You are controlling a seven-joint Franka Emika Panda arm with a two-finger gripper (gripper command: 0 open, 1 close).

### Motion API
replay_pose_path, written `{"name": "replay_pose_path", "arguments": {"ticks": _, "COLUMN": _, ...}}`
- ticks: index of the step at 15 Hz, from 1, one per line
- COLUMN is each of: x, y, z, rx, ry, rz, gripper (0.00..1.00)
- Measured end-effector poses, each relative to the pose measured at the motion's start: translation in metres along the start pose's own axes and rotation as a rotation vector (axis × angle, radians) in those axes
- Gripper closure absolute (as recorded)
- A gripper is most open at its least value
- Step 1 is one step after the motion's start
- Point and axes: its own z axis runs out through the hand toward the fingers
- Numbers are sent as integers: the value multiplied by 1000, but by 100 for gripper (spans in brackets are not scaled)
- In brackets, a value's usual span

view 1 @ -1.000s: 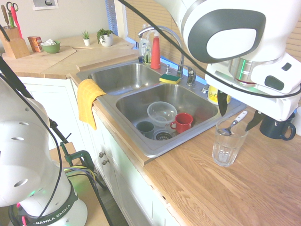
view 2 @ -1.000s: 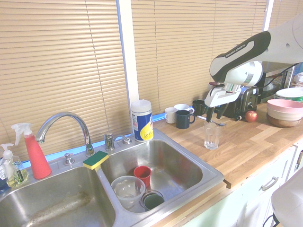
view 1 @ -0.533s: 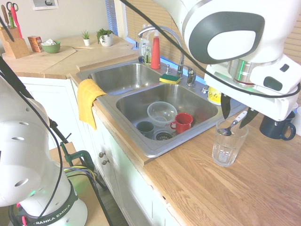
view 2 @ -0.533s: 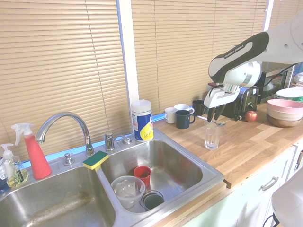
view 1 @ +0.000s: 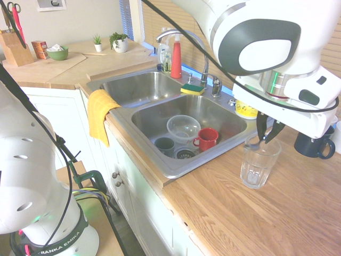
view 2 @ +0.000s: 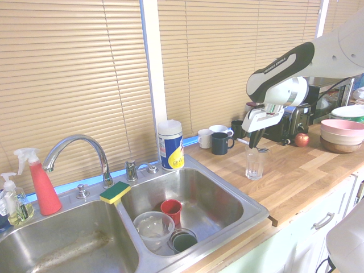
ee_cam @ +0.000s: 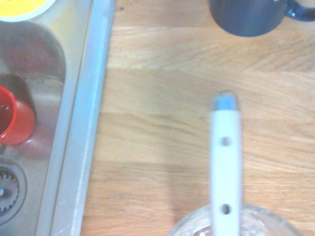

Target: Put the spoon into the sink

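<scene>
The spoon (view 2: 263, 149) lies tilted across the top of a clear drinking glass (view 1: 258, 165), which stands on the wooden counter right of the sink (view 1: 160, 160). Its metal bowl (view 1: 252, 143) shows just over the glass rim. In the wrist view the white handle (ee_cam: 225, 162) rises from the glass rim. My gripper (view 1: 268, 137) hangs straight above the glass, fingers drawn in on the handle. From the other side the gripper (view 2: 254, 139) sits over the glass (view 2: 254, 165), with the handle tip poking out to its left. The sink's near basin (view 2: 250, 213) lies left of the glass.
The basin nearest the glass holds a clear plastic bowl (view 1: 184, 127), a red cup (view 1: 206, 138) and a dark cup (view 1: 165, 145). A yellow cloth (view 1: 101, 114) hangs over the sink's front edge. A dark mug (view 1: 311, 145) stands behind the glass. Faucet (view 1: 184, 37) and sponge (view 1: 192, 89) sit at the sink's back.
The fingers, wide apart on both sides of the spoon handle a second ago, have come together on it. The glass has stayed where it was.
</scene>
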Motion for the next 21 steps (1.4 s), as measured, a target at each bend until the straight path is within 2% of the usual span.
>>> {"name": "replay_pose_path", "arguments": {"ticks": 9, "x": 10, "y": 7, "z": -1, "rx": 10, "ry": 5, "rz": 9, "gripper": 100}}
{"name": "replay_pose_path", "arguments": {"ticks": 13, "x": 5, "y": 0, "z": -18, "rx": 29, "ry": 32, "rz": -12, "gripper": 100}}
{"name": "replay_pose_path", "arguments": {"ticks": 17, "x": -21, "y": -30, "z": -40, "rx": 33, "ry": 75, "rz": -84, "gripper": 100}}
{"name": "replay_pose_path", "arguments": {"ticks": 21, "x": -71, "y": -86, "z": -42, "rx": -16, "ry": 133, "rz": -181, "gripper": 100}}
